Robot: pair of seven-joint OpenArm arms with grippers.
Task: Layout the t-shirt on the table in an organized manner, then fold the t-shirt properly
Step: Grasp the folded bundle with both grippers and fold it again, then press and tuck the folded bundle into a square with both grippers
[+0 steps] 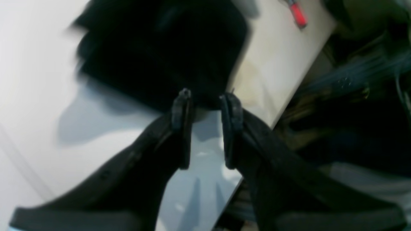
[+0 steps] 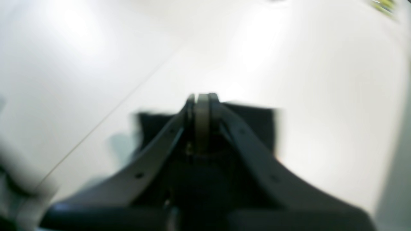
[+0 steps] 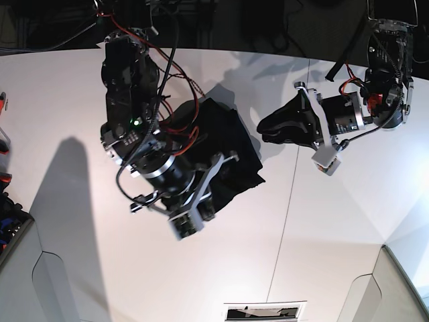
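T-shirt point(image 3: 231, 144): compact black bundle on counter point(image 3: 67, 121); early step. Left claw point(image 1: 205, 98) part open, empty, just beside hem; right claw point(image 2: 203, 99) closed, empty. Next: a grab and lift, likely

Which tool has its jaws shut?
The right tool: its jaws meet, empty, over the t-shirt. The left tool shows a clear gap.

Black t-shirt point(image 3: 231, 144) bunched in a compact heap on the white worktop point(image 3: 80, 261), partly hidden under the right arm. Right hand point(image 3: 224, 161) well above the fabric; left hand point(image 3: 268, 127) just beside it, hovering. Thin dark seam point(image 3: 288, 201) below the left hand.
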